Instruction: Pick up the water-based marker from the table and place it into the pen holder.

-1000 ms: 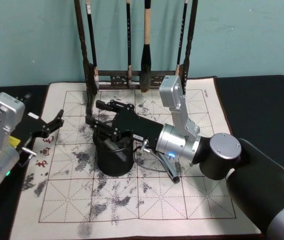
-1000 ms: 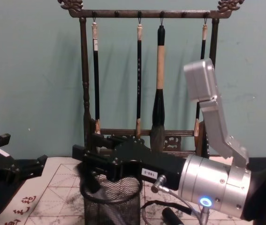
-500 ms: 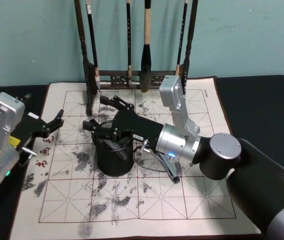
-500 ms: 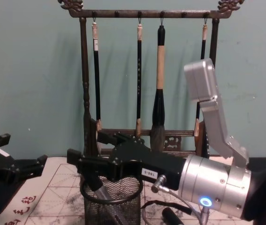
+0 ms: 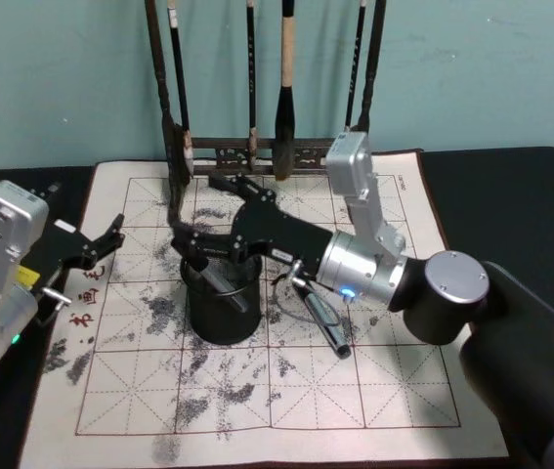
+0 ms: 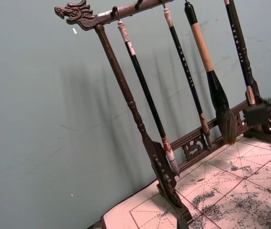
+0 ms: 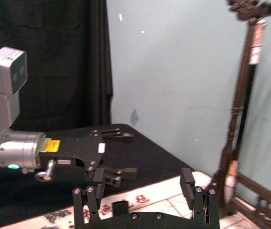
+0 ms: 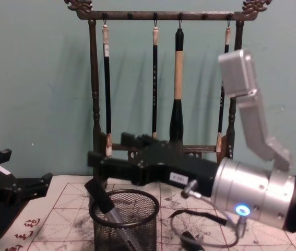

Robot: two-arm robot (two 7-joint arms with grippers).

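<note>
The pen holder [image 5: 224, 311], a round black mesh cup, stands on the ink-stained mat; its rim [image 8: 125, 195] shows in the chest view. The water-based marker [image 8: 102, 197], dark with a grey lower part, leans inside the cup against its left rim, top end sticking out [image 5: 216, 277]. My right gripper [image 5: 199, 208] hovers open just above and behind the cup, holding nothing [image 8: 109, 148] [image 7: 140, 194]. It is clear of the marker. My left gripper [image 5: 102, 244] rests open at the mat's left edge [image 8: 26, 186].
A tall dark wooden brush rack [image 5: 257, 147] with several hanging brushes stands at the mat's back edge [image 8: 164, 78] [image 6: 173, 119]. A dark cylindrical thing [image 5: 321, 319] lies on the mat under my right wrist, and a cable hangs from the wrist. Black cloth surrounds the mat [image 5: 286, 391].
My right gripper opened and let go of the marker, which now leans in the pen holder. The gripper then rose and drew back toward the rack. The left arm stayed still.
</note>
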